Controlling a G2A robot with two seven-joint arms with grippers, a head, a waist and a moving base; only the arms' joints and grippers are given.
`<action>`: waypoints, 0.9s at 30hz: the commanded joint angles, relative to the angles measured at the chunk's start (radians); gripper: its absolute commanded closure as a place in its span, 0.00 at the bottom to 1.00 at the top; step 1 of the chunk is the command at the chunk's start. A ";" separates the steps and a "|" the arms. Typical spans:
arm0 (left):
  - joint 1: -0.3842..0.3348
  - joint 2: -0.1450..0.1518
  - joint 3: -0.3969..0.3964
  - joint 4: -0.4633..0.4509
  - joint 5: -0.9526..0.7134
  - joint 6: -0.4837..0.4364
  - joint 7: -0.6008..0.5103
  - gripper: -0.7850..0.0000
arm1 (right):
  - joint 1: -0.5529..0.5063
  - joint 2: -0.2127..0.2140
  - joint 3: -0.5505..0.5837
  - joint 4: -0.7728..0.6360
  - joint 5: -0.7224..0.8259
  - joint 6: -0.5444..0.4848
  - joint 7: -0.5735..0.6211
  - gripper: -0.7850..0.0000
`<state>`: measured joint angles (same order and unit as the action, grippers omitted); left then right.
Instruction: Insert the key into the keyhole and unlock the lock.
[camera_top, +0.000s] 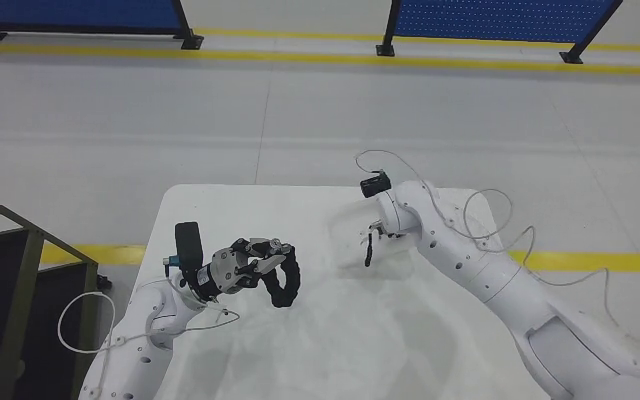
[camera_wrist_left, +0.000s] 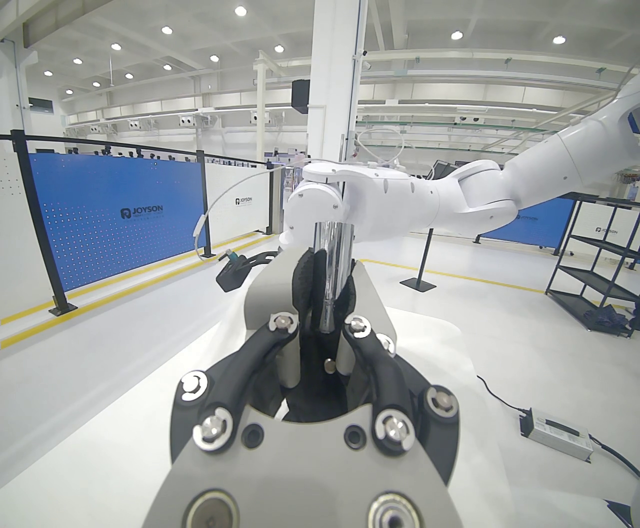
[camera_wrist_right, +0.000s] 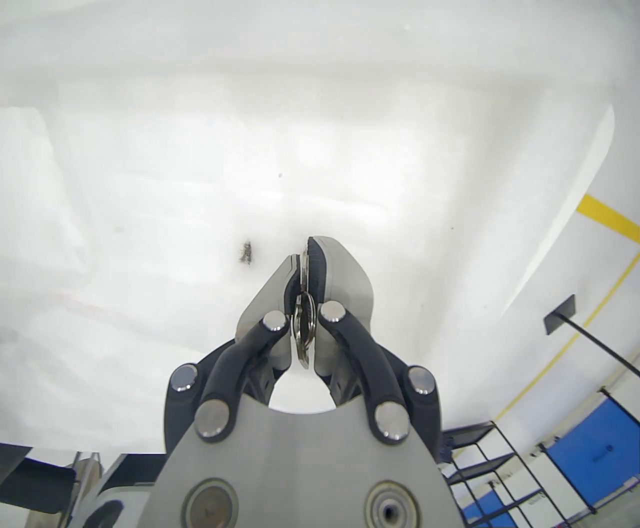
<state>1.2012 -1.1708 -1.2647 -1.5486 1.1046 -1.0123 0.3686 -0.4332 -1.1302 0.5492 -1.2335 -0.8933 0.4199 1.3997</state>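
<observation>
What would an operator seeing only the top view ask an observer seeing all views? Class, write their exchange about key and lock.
Operator: Does the right pincer hold the key?
Observer: Yes. The right wrist view shows it shut on the key, seen edge-on.
Operator: What does the left pincer grip?
Observer: The left wrist view shows it shut on the lock, around its chrome bar.
</observation>
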 joint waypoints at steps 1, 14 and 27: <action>0.000 0.000 0.000 0.000 0.000 0.000 0.000 1.00 | 0.000 -0.002 -0.005 0.004 -0.028 -0.020 0.020 1.00; 0.000 0.000 0.000 0.000 0.000 0.000 0.000 1.00 | -0.065 -0.022 0.060 0.105 0.050 0.003 -0.002 1.00; 0.000 0.000 0.000 0.000 0.000 0.000 0.000 1.00 | -0.066 -0.036 0.119 0.170 0.087 0.046 -0.045 0.85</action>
<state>1.2012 -1.1708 -1.2647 -1.5486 1.1046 -1.0123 0.3686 -0.5011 -1.1664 0.6645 -1.0663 -0.8040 0.4684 1.3517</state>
